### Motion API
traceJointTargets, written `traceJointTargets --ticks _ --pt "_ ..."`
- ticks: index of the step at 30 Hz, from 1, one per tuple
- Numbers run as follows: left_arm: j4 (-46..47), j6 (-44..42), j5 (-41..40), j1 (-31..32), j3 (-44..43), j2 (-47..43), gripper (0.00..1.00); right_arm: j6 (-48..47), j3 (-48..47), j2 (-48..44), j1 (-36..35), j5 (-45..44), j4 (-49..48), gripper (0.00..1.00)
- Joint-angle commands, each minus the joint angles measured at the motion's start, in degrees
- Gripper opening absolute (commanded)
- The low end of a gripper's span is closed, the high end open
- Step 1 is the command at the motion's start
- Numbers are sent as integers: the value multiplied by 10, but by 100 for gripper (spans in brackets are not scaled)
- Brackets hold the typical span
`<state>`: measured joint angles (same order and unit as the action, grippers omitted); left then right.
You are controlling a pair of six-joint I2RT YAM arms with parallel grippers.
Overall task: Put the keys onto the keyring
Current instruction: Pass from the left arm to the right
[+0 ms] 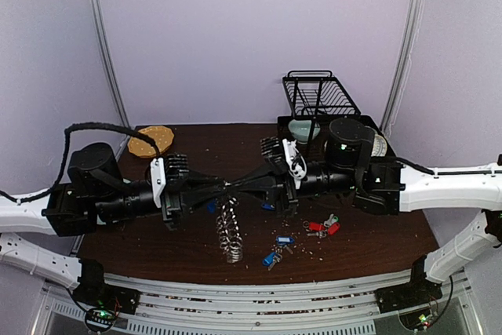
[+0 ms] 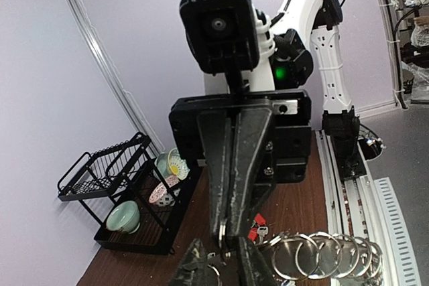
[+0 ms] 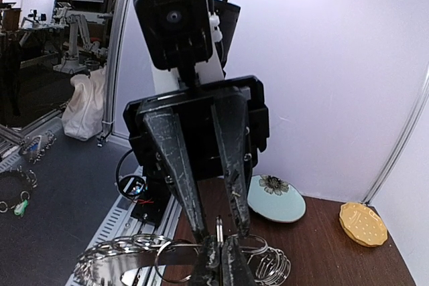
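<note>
My black end effectors (image 1: 233, 187), silver keyring (image 1: 229, 229), blue-tagged (image 1: 283, 240) and red-tagged keys (image 1: 316, 227), dark brown table (image 1: 204, 147), pale blue flower-patterned plate (image 3: 276, 199).

No legible text, label, brand, number or sign is shown in any view. The key tags (image 1: 318, 227) are seen too small for any marking to be made out.

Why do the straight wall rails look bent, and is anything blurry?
Top view: wide lens bows the wall rails; keys small but fairly sharp. Left wrist view: keyring crisp with bright glints. Right wrist view: the near left gripper looks oversized; background soft.
</note>
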<state>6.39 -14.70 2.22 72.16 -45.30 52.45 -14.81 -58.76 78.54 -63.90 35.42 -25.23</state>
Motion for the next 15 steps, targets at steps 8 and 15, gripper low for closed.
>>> traceJointTargets --ticks 8,15 --pt "68 19 21 0 23 -10 18 56 4 -9 -3 35 -121 0" --pt "75 16 21 0 20 -10 22 48 1 -5 -3 38 -112 0"
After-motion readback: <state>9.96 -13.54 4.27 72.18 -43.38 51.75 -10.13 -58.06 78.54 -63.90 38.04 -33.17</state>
